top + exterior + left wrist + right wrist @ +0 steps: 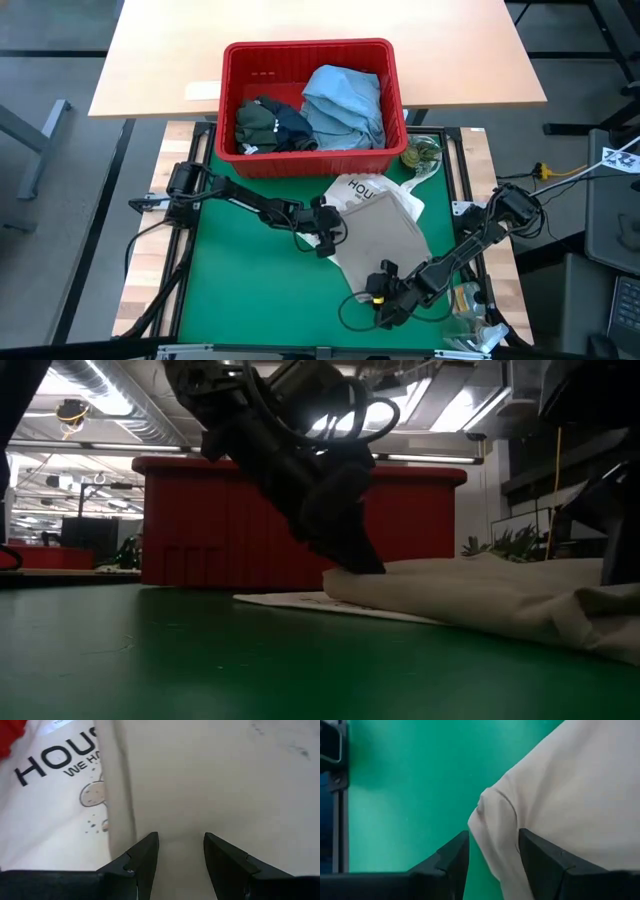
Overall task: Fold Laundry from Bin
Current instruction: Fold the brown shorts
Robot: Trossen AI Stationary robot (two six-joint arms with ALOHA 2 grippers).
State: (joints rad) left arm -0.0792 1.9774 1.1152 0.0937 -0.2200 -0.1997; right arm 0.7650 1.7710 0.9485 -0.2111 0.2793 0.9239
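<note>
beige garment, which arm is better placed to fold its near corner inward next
Right, probably. The right gripper sits open at the beige garment's near corner, fabric between its fingers. The left gripper is at the far-left edge beside the white tote bag.

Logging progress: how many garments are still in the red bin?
3 visible: light blue shirt on the bin's right side, dark olive-green garment at left, navy shorts between them. More may lie hidden underneath.

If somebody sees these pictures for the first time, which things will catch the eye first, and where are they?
First the red bin at the far edge of the green mat, holding a light blue shirt and dark garments. Next, the beige garment spread on the mat, partly over a white tote bag. The left gripper and right gripper are open at its edges.
</note>
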